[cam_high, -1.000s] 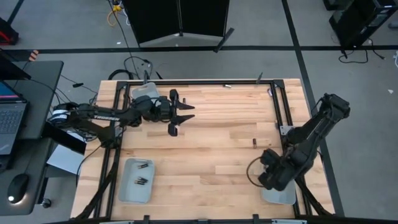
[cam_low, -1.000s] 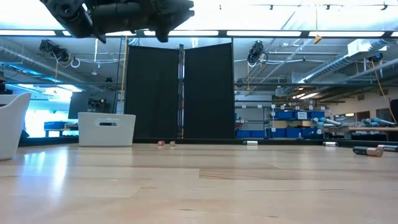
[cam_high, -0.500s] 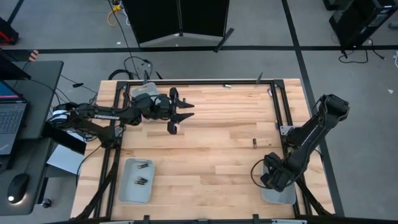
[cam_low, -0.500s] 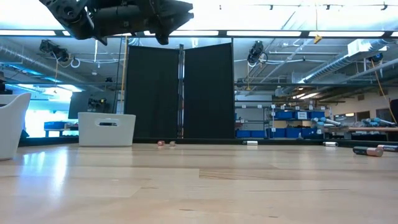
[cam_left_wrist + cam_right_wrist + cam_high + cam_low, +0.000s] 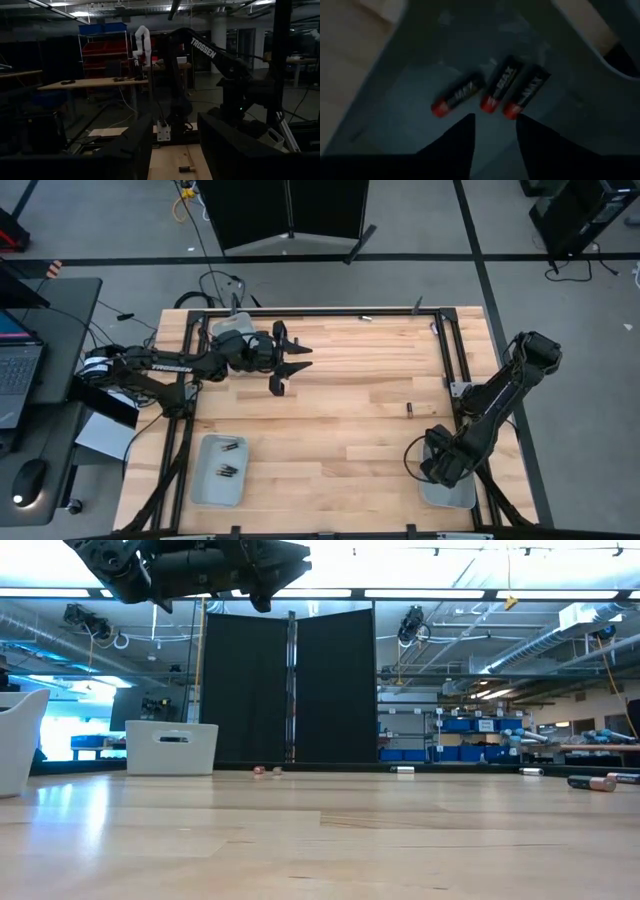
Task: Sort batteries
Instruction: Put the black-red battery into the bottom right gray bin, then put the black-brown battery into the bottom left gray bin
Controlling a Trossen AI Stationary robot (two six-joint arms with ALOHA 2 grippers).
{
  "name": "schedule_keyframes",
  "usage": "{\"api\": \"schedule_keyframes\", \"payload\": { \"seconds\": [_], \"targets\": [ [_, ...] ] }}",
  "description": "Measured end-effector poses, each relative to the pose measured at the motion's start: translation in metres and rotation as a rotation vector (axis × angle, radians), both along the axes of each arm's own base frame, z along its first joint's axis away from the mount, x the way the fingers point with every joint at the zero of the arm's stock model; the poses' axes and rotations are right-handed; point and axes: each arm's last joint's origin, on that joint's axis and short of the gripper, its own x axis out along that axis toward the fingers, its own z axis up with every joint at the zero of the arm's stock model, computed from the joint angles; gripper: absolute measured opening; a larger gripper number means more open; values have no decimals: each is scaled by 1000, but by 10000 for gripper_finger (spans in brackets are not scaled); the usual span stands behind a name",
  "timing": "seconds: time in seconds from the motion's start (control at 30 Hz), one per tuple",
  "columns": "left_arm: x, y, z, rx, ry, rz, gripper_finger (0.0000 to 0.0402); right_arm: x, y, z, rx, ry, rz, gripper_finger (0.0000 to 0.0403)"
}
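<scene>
Dark fingers of the right pincer [image 5: 494, 135] stood slightly apart and empty above the right tray [image 5: 452, 492], where three batteries [image 5: 490, 90] with red ends lay side by side, two touching and the third just beside. The left pincer [image 5: 290, 367] hung open and empty over the far left of the tabletop [image 5: 340, 420], well apart from any cell. Some sorting looked done: the left tray [image 5: 205, 485] held a few cells too. Work remained, though: one battery [image 5: 409, 411] lay loose on the tabletop, and several more [image 5: 590, 781] showed along the far edge in the low view.
</scene>
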Motion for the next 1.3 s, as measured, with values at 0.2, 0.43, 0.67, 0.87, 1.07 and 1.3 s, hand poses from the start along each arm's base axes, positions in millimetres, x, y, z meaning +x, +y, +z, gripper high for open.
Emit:
{"api": "schedule_keyframes", "payload": {
  "seconds": [0.2, 0.43, 0.67, 0.87, 1.07, 1.3],
  "targets": [
    [0, 0, 0, 1, -1, 0, 163, 11, 5, 35, -11, -35, 18, 166],
    [0, 0, 1, 0, -8, -1, 163, 44, -23, 81, -159, -149, 47, 101],
    [0, 0, 0, -4, -1, -1, 163, 79, -94, 80, -211, -100, 29, 57],
    [0, -1, 0, -18, 4, -47, 163, 86, -136, 53, -202, -80, 7, 74],
    [0, -3, 0, -12, 7, -91, 163, 81, -145, 15, -143, -98, -60, 102],
    [0, -3, 0, -15, 8, -91, 163, 69, -140, -6, -157, -51, -147, 135]
  ]
}}
